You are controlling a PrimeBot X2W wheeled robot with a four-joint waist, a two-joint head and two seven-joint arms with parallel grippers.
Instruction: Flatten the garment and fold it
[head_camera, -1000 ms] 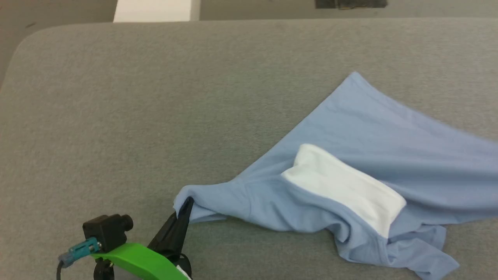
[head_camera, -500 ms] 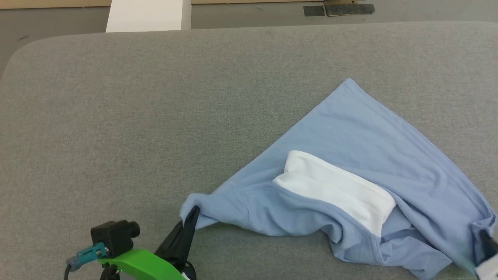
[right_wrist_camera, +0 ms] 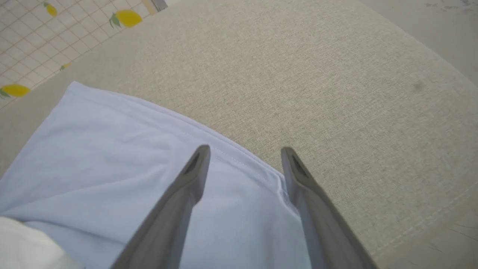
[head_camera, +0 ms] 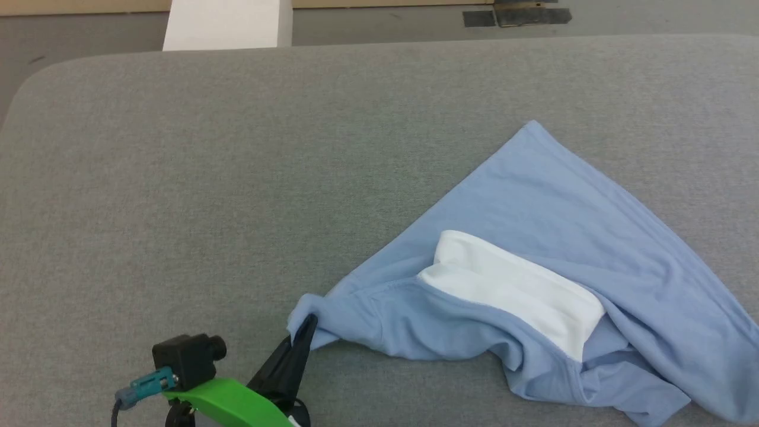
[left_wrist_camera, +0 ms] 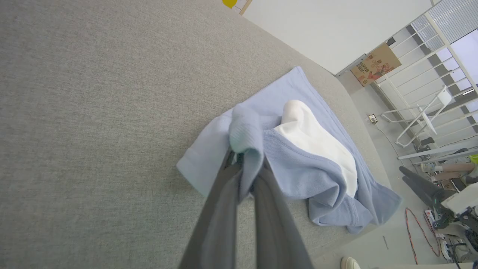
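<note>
- The garment [head_camera: 533, 225] is a light blue T-shirt. It lies on the right half of the grey tabletop [head_camera: 237, 148], close to the near edge.
- It is not flat yet. It makes a sort of triangle. One smooth corner points away, and the near side is a bunchy, wrinkly heap.
- A white patch [head_camera: 516, 290] shows in the middle. I think that is the inside of the shirt, so part of it is turned over on itself.
- The left end effector [left_wrist_camera: 242, 164] is clenched on a bit of the shirt at its left tip. The left wrist view shows blue cloth pinched between the two dark fingers and curling over their tips.
- The right end effector [right_wrist_camera: 245, 153] is released. Its two fingers stand wide apart with nothing held between them. It hangs over the stitched edge of the shirt, where blue cloth meets bare tabletop. It does not touch the cloth.
- What is done: only the very start, I think. One end is caught.
- What is left: almost all of it. The other end needs a grab, the shirt needs spreading out flat, and no neat fold has been made.
</note>
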